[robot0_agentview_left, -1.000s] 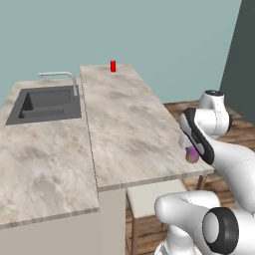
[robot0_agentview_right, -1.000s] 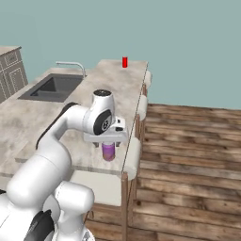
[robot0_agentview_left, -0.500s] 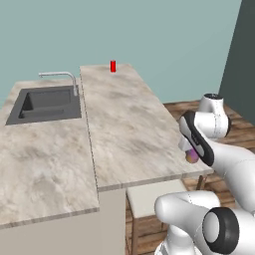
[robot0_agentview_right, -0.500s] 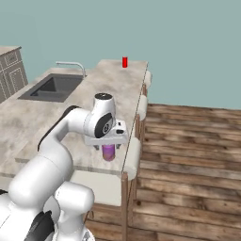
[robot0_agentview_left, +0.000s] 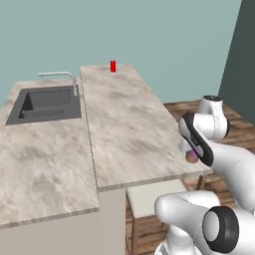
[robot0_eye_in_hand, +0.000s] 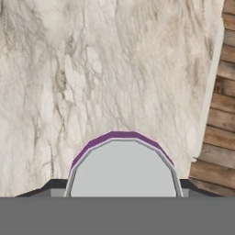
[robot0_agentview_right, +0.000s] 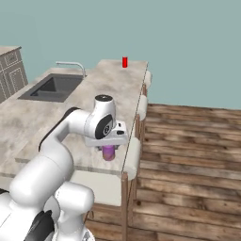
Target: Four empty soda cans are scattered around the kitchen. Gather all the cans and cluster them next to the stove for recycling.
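Purple can (robot0_agentview_right: 109, 152) at lower centre of the right base view, upright on the marble counter (robot0_agentview_right: 94, 103), close to the counter's near right edge. Same can a small purple patch at right of centre in the left base view (robot0_agentview_left: 191, 157), mostly hidden behind the arm. Gripper (robot0_agentview_right: 109, 147) directly above and around the can, pointing down. In the hand view, silvery can top (robot0_eye_in_hand: 123, 167) at bottom centre, purple rim along its upper edge, dark fingertips (robot0_eye_in_hand: 54, 185) flanking it on either side. Contact with the can's sides: cannot tell; jaws partway apart astride the can. Red can (robot0_agentview_left: 113, 66) upright at upper centre of the left base view, at the counter's far end, well apart from the gripper. Sink (robot0_agentview_left: 45, 102) with faucet (robot0_agentview_left: 62, 78) at upper left.
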Controlling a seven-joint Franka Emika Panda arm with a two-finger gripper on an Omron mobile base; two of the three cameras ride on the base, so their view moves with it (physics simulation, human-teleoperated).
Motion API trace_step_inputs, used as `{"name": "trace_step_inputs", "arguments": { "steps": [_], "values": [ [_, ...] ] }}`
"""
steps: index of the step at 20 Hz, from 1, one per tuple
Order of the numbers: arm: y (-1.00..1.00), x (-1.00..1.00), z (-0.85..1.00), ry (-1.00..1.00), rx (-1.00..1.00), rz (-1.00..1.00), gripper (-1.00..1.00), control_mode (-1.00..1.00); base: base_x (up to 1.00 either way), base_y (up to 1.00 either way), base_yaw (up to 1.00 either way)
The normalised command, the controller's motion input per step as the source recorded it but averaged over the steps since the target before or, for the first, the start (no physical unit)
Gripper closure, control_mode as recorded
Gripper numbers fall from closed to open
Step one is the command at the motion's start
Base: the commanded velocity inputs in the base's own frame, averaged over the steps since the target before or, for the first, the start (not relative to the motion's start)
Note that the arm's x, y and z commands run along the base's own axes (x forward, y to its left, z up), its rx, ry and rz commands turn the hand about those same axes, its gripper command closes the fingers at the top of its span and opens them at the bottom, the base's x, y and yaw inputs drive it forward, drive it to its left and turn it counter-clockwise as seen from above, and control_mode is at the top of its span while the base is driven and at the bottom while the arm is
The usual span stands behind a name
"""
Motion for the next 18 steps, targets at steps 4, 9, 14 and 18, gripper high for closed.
{"name": "trace_step_inputs", "arguments": {
  "steps": [4, 9, 14, 18],
  "values": [
    [0.00, 0.00, 0.00, 0.00, 0.00, 0.00, 1.00, -1.00, 0.00, 0.00, 0.00],
    [0.00, 0.00, 0.09, 0.00, 0.00, 0.00, 1.00, -1.00, 0.00, 0.00, 0.00],
    [0.00, 0.00, 0.73, 0.00, 0.00, -0.01, 1.00, -1.00, 0.00, 0.00, 0.00],
    [0.00, -0.12, 0.97, 0.00, 0.00, -0.02, 1.00, -1.00, 0.00, 0.00, 0.00]
  ]
}}
